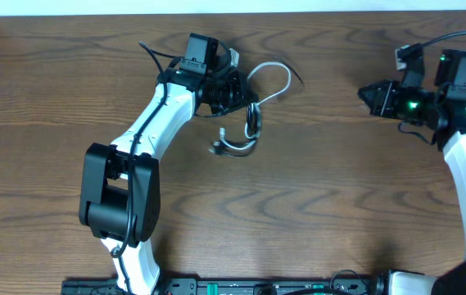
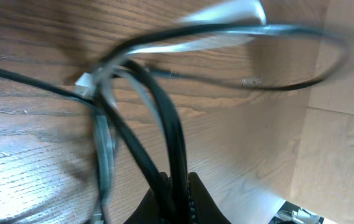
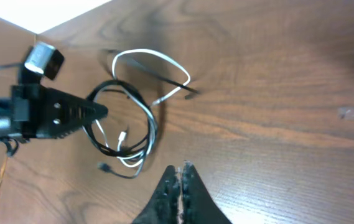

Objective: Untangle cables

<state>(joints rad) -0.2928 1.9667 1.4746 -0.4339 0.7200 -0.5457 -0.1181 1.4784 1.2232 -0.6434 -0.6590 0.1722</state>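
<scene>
The left arm (image 1: 147,123) reached from its base at the near edge of the table (image 1: 331,213) up and to the right. At its end the left claw (image 1: 234,94) sat in the tangle of cords, jaws pinched narrow on the black cord (image 1: 256,115). Up close in the left wrist view, the left claw (image 2: 178,190) was at the bottom of the frame, clamped on a couple of black strands rising from between its fingers. That picture was blurred, so I could not tell whether a pale strand was caught there too, or whether the cords lay flat or hung partly lifted.

Just right of that claw were the cords themselves, in the far middle of the table. The white cord (image 1: 284,75) arched in an open loop, and below it both cords ran together in a small coil with a silvery plug (image 1: 216,147) sticking out at its left. In the right wrist view the left claw (image 3: 96,112) met the rim of the black cord (image 3: 147,118) coil, with the white cord (image 3: 164,61) looping above it and also winding through the coil.

Farther right, well apart from the cords, the right claw (image 1: 369,94) hung over bare wood, pointing left toward them. Its own camera showed the right claw (image 3: 180,177) with jaws pressed tight together, holding nothing.
</scene>
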